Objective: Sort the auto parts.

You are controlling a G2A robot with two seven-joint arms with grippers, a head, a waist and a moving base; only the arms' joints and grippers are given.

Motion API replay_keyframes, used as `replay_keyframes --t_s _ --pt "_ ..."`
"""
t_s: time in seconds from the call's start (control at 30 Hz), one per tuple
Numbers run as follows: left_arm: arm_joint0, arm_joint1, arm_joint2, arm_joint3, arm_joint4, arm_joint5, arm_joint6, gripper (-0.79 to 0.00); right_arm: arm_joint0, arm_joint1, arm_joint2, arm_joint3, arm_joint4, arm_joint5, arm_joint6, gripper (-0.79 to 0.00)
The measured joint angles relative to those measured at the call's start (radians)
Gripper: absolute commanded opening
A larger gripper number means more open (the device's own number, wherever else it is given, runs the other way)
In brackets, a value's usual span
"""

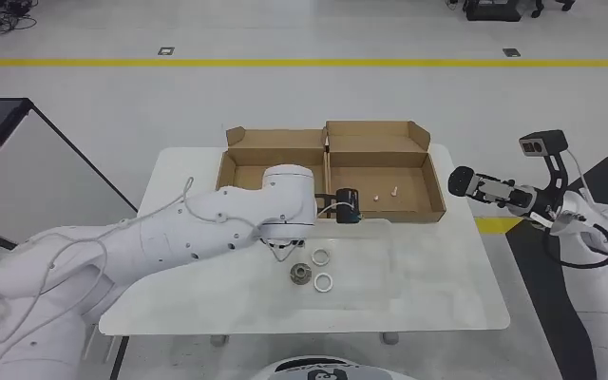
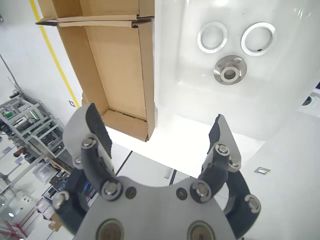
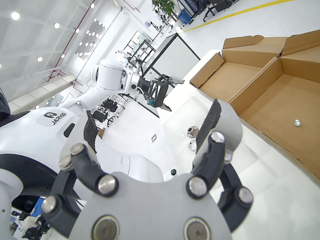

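Both left end effector (image 2: 155, 112) and right end effector (image 3: 152, 107) gape empty near white table (image 1: 427, 275).

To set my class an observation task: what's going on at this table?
The left gripper hangs open and empty near the two cardboard boxes' front wall. Two rings and a flanged hub lie unsorted on the table. Two small parts sit in one box. The right gripper, open, is off past the table's edge.
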Motion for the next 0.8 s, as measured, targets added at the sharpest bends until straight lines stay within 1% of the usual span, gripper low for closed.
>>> replay_keyframes --t_s 0.17,0.4,0.5,0.8 --pt "0.014 -0.029 0.002 0.054 -0.074 0.051 -0.003 0.0 0.0 0.0 0.0 0.0 0.0 0.0 0.0 0.0" --pt "0.001 -0.071 0.025 0.126 -0.166 0.1 -0.003 0.0 0.0 0.0 0.0 0.0 0.0 0.0 0.0 0.0" --pt "0.012 -0.085 0.026 0.15 -0.176 0.101 -0.003 0.0 0.0 0.0 0.0 0.0 0.0 0.0 0.0 0.0" --pt "0.074 -0.123 0.026 0.223 -0.162 0.082 -0.003 0.0 0.0 0.0 0.0 0.0 0.0 0.0 0.0 0.0"
